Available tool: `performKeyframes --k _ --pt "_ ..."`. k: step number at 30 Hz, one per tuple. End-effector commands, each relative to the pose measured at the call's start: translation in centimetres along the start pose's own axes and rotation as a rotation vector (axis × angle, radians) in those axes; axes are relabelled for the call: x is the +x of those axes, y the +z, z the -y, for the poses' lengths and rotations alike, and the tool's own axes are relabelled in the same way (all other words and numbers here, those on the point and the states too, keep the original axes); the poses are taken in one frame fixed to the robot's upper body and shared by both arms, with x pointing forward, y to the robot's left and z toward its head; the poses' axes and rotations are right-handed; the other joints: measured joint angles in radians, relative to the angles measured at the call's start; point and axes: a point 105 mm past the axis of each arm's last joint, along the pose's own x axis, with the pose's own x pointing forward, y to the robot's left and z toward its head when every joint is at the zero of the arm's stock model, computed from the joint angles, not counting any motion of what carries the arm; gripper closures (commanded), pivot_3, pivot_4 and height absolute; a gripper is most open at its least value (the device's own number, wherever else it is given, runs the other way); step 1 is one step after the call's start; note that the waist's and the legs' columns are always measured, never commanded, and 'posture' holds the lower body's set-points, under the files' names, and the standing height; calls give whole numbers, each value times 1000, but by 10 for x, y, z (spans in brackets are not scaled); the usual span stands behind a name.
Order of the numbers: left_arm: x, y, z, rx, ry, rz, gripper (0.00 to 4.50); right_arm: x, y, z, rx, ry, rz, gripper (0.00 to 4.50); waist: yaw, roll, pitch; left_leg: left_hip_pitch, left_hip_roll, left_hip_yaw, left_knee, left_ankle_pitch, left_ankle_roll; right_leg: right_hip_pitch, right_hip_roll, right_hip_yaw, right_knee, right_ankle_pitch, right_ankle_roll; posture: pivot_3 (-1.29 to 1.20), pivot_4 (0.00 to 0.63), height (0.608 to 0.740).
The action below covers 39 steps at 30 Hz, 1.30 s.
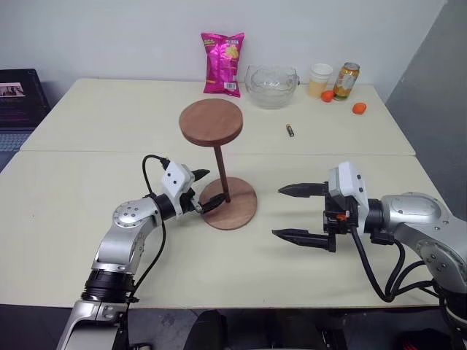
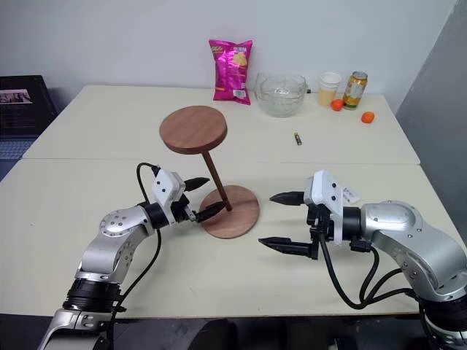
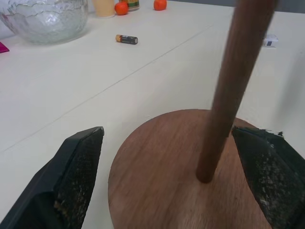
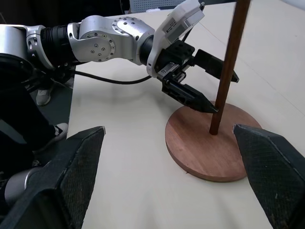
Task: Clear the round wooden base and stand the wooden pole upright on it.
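The round wooden base point(image 1: 237, 211) lies flat on the near table with nothing on it but the wooden pole point(image 1: 221, 171). The pole stands in the base's centre, leaning slightly, with its fixed round disc point(image 1: 211, 122) on top. My left gripper point(image 1: 208, 191) is open at the base's left edge. Its fingers point(image 3: 71, 181) stand on either side of the pole's foot point(image 3: 209, 167) without touching it. My right gripper point(image 1: 279, 211) is open and empty just right of the base, pointing toward it.
At the table's far edge are a pink snack bag point(image 1: 222, 63), a glass bowl point(image 1: 271, 86), a cup point(image 1: 319, 79), a can point(image 1: 346, 80) and two small oranges point(image 1: 358, 109). A battery point(image 1: 290, 130) lies mid-table. An open laptop point(image 1: 18, 98) sits off the left side.
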Motion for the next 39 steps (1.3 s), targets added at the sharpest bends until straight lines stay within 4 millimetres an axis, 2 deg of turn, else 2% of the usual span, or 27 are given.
performKeyframes --k 1,9,15,20,24,28,39 --pt "-4 10 1 54 -22 17 29 -2 8 0 -43 0 20 0 0 0 0 0 0 0 0 0 0 0 0 0 0 0 0 0 150 740" --pt "-13 9 8 102 -125 -6 29 -3 7 -1 -46 8 8 0 0 0 0 0 0 0 0 0 0 0 0 0 0 0 0 0 150 740" --pt "-17 18 5 128 -156 -19 29 -4 6 -1 -48 5 5 0 1 0 0 0 0 0 0 0 0 0 0 0 0 0 0 0 150 740" --pt "-27 34 0 148 -177 -59 29 -6 4 0 -47 0 0 0 -1 0 1 0 0 0 0 0 0 0 0 0 0 0 0 0 150 740" --pt "-40 48 -5 134 -172 -105 29 -8 0 0 -41 -8 -14 0 -1 0 1 0 0 0 0 0 0 0 0 0 0 0 0 0 150 740" --pt "-62 59 -13 186 -146 -204 29 -12 -3 3 -33 -17 -29 0 -3 -2 4 0 0 0 0 0 0 -1 0 0 0 0 0 0 150 740" --pt "-109 67 -33 212 -22 -294 29 -29 -5 25 -58 -65 -32 0 0 0 6 0 0 0 0 0 0 -1 0 0 0 0 0 0 150 740"
